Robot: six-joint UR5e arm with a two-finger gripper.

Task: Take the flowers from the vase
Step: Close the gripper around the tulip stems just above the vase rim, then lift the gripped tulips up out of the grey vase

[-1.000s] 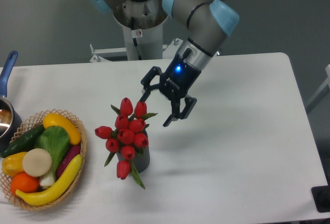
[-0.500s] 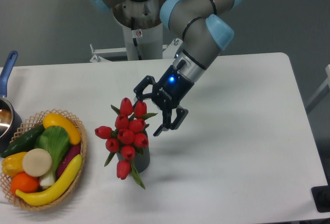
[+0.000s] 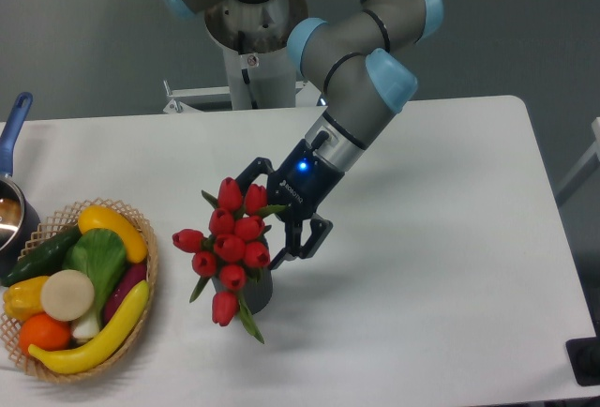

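The flowers [image 3: 228,240], a bunch of red tulip buds with green leaves, stand in the vase [image 3: 259,288], a short dark grey cylinder mostly hidden behind them. My gripper [image 3: 263,216] is open and sits at the right side of the bunch, near its top. One finger is behind the upper buds and the other finger [image 3: 296,243] is beside the bunch's right edge. I cannot tell whether a finger touches the buds.
A wicker basket [image 3: 145,238] with colourful fruit and vegetables stands at the left front. A metal pot with a blue handle [image 3: 14,122] is at the left edge. The robot's base [image 3: 251,60] is at the back centre.
My gripper has moved down and to the left, from clear of the bunch to right against its upper right side. It stays open. The flowers and vase have not moved.
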